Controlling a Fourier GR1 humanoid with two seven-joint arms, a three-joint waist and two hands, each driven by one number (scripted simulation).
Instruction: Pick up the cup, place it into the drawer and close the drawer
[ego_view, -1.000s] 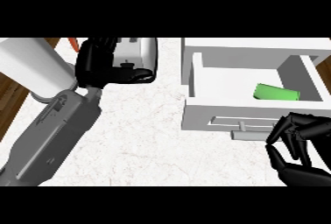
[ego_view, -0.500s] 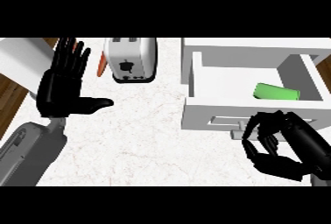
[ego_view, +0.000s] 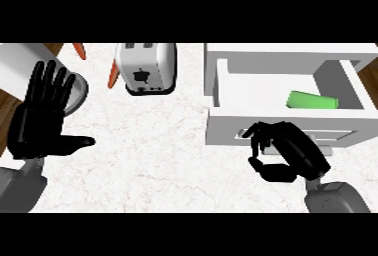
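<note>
My right hand (ego_view: 286, 156) is curled, fingers bent toward the thumb with nothing between them that I can see, fingertips at the front panel of the open drawer (ego_view: 225, 127). The green cup (ego_view: 311, 101) lies inside, toward the right wall. Closing is what remains, I judge. I should press square on the front, near its middle, so the drawer slides straight. My left hand (ego_view: 44, 117) rests spread, fingers up, at the left. The white marbled counter (ego_view: 162, 155) carries a toaster (ego_view: 146, 67) and carrots (ego_view: 113, 77). Brown wood (ego_view: 371, 75) shows beyond its edge.
</note>
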